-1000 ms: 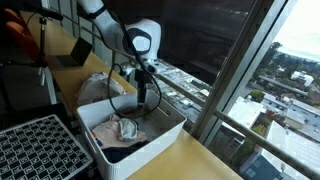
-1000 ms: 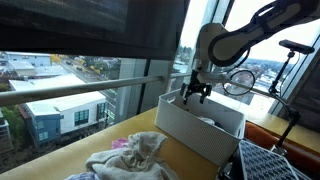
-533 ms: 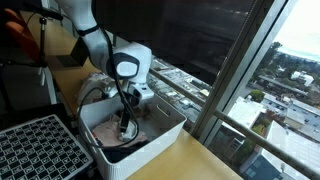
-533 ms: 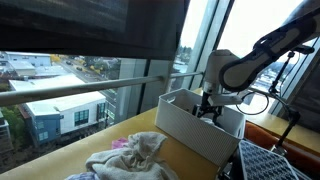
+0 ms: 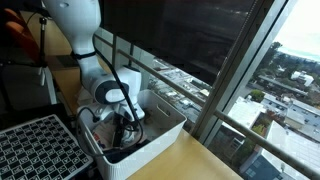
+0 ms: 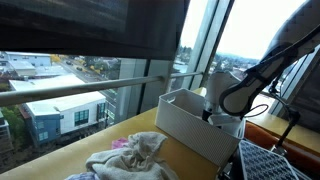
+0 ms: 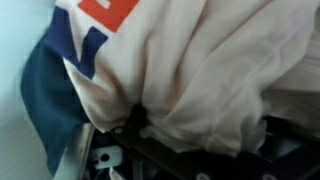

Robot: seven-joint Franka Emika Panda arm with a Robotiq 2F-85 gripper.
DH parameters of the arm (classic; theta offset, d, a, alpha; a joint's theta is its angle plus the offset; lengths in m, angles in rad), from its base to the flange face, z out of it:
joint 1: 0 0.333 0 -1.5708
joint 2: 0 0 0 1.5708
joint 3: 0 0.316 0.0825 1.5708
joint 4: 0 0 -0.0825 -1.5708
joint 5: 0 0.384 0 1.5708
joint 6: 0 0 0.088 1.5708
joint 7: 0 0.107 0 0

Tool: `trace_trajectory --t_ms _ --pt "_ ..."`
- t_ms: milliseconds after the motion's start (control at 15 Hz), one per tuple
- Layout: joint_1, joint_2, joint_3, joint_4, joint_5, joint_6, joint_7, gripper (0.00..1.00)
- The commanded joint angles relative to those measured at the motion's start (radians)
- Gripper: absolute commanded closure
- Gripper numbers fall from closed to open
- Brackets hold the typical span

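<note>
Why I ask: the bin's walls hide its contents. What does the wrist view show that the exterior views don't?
Close up only in the wrist view: cream fabric with an orange patch, and dark blue cloth. Only exterior views: the white bin, the arm reaching in, a black grid tray, a cloth pile outside. Both: clothing in the bin, barely seen from outside.

A: Home or office?
B: High-rise office or lab, I'd say: tall windows (image 5: 285, 60) with a roller blind (image 6: 90, 25), city rooftops (image 6: 45, 110) far below, and a wooden counter (image 5: 190, 160).
</note>
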Motion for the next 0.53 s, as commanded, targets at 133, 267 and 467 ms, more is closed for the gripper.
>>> trace_trajectory --t_ms 133,267,467 --pt "0.012 0.110 -0.019 0.036 0.048 0.076 -0.054 0.27" --pt "0.011 0.088 -0.012 0.037 0.067 0.069 -0.068 0.36" --pt "-0.016 0.038 0.026 0.035 0.132 0.054 -0.123 0.58"
